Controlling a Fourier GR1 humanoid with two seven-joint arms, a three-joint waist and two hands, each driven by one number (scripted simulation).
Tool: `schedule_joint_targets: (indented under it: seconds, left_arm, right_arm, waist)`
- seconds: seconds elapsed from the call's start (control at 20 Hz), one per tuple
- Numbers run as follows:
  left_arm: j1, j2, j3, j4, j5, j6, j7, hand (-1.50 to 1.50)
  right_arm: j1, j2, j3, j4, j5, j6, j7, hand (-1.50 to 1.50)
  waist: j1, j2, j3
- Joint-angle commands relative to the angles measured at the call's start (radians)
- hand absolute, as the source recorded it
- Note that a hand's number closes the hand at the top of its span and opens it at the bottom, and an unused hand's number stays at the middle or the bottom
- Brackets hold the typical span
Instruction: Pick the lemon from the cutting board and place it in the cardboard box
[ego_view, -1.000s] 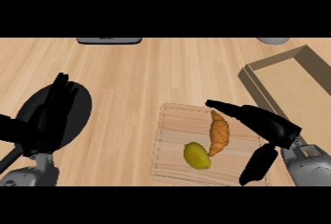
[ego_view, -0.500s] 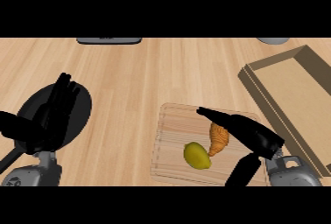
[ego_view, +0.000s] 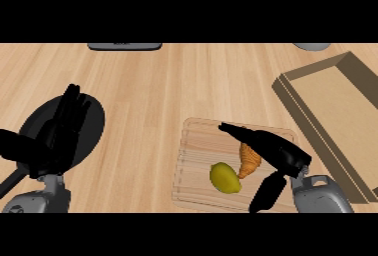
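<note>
Nearest us, our right hand (ego_view: 275, 152) hangs over the right half of the cutting board (ego_view: 199, 150), fingers straight and released, the thumb dropped low toward the board's near edge, holding nothing. The lemon (ego_view: 225, 177) lies on the board just left of that thumb, in the near middle, and we judge the grasp not yet begun. The chief hazard sits right beside it: a croissant (ego_view: 249, 160) lies close against the lemon's upper right, partly under our fingers, and from this steep view we cannot tell whether the two touch. If we close from where we hang, the fingers may take the croissant, or both things at once; if the thumb comes in low, it may nudge the lemon, which is round enough to roll toward the board's left edge or off it. Our left hand (ego_view: 55, 132) rests open at the left, fingers up, over a dark round frying pan, well apart from all this. Farther off to the right stands the cardboard box (ego_view: 325, 100), its near wall raised between board and floor of the box; a carry kept too low could catch the lemon on that wall.
</note>
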Motion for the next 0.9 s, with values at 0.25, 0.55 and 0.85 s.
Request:
schedule_joint_targets:
  seconds: [0.25, 0.55, 0.85]
  left_arm:
    - [-0.024, -0.014, 0.007, -0.045, -0.015, 0.009, 0.068, 0.0]
    - [0.028, -0.039, -0.004, -0.046, -0.05, -0.002, 0.018, 0.0]
    - [-0.011, -0.002, 0.066, 0.03, -0.011, -0.062, -0.021, 0.0]
  right_arm:
    - [0.106, 0.003, 0.078, 0.022, 0.175, -0.086, -0.11, -1.5]
    - [-0.014, 0.084, 0.011, 0.045, 0.152, -0.01, -0.01, -1.5]
    - [0.014, 0.074, 0.025, 0.172, 0.219, -0.069, -0.159, -1.5]
  waist:
    - [-0.002, 0.0, 0.0]
    - [0.0, 0.0, 0.0]
    - [0.0, 0.001, 0.0]
